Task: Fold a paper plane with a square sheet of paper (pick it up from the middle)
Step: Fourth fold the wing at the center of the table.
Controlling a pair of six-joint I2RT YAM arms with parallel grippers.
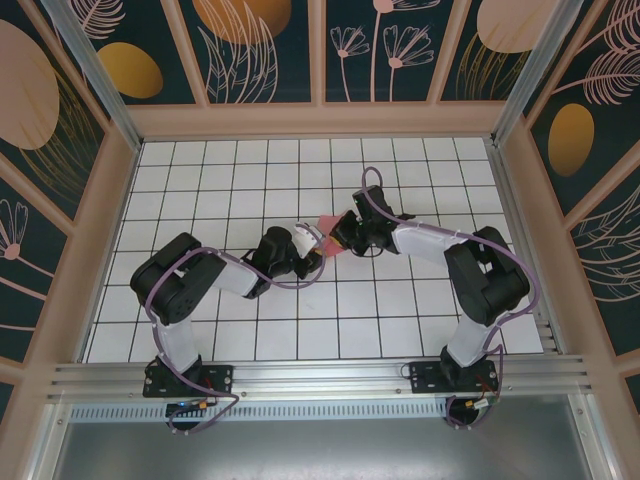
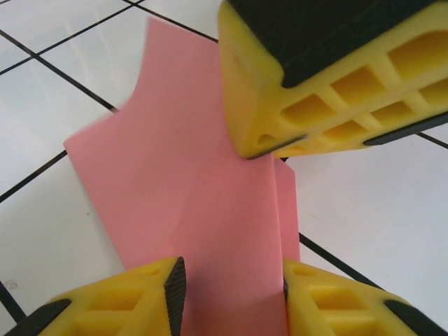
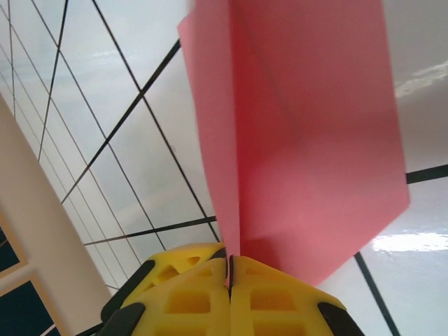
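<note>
A: Where's the paper (image 1: pixel 326 221)?
B: Over the middle of the counter (image 1: pixel 200 180), between the two arms, folded over on itself. Right fingers (image 3: pixel 183 283) are closed tight on the fold, and the sheet sticks out past them.
A: Left?
B: Left fingers (image 2: pixel 329 297) are apart, one on each side of the paper's near end. Not pinching.
A: Step?
B: Looks like a second grip. Close squarely across the layers, clear of the right fingers, and let the right hold firm till the left bites. Thin paper slips and crumples easily.

At the middle of the table (image 1: pixel 250 180), the folded paper (image 1: pixel 326 221) lies between the left tool (image 1: pixel 317 250) and the right tool (image 1: pixel 339 231).
</note>
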